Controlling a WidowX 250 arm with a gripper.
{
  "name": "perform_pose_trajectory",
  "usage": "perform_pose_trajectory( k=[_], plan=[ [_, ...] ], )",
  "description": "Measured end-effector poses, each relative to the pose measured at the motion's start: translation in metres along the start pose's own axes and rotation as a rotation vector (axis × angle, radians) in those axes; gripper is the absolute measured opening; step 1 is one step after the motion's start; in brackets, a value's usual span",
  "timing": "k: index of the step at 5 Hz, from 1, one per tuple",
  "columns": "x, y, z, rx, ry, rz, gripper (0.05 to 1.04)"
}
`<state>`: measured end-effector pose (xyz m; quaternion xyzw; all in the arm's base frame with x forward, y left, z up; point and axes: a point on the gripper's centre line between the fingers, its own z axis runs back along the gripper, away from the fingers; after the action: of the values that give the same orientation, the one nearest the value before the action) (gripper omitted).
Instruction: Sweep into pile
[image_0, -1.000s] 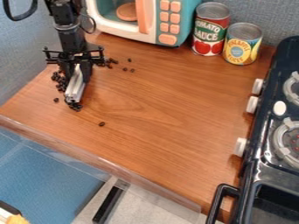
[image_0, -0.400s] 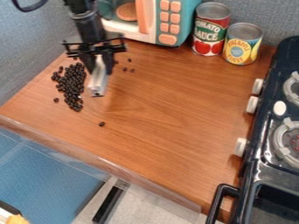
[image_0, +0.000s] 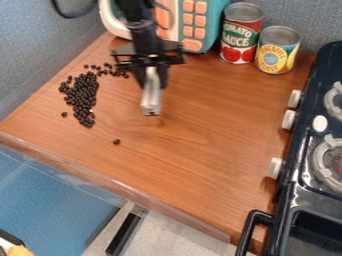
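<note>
My gripper (image_0: 152, 79) hangs over the upper middle-left of the wooden counter, shut on a silver-grey sweeping tool (image_0: 151, 97) that points down toward the viewer. To the left of it, dark beans (image_0: 83, 95) lie in an elongated heap. A looser string of beans (image_0: 107, 70) runs from the heap's top toward the right, behind and left of the gripper. One lone bean (image_0: 116, 142) sits nearer the front edge, and another (image_0: 64, 114) lies just left of the heap.
Behind the arm stands a toy microwave (image_0: 194, 25). Two cans, a red one (image_0: 241, 34) and a yellow one (image_0: 277, 50), stand at the back right. A dark toy stove (image_0: 304, 165) borders the counter's right side. A clear ledge (image_0: 113, 186) lines the front.
The gripper and its tool have moved right, away from the bean heap, uncovering it and the beans at its top. The heap looks the same as in the middle frame.
</note>
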<state>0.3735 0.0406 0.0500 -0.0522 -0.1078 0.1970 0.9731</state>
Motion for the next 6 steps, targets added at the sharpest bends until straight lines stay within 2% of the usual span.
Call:
perform_pose_trajectory(
  k=[1, 2, 3, 4, 5, 6],
  plan=[
    [-0.002, -0.02, -0.026, 0.035, -0.006, 0.044, 0.381],
    [0.014, -0.023, -0.038, 0.082, -0.036, 0.125, 0.381],
    [0.027, -0.031, -0.041, 0.066, -0.018, 0.18, 0.381],
    [0.045, -0.024, -0.042, 0.057, 0.003, 0.257, 0.381],
    [0.063, -0.012, -0.044, 0.062, -0.001, 0.315, 0.381],
    [0.07, 0.0, -0.044, 0.068, -0.013, 0.349, 0.381]
  ],
)
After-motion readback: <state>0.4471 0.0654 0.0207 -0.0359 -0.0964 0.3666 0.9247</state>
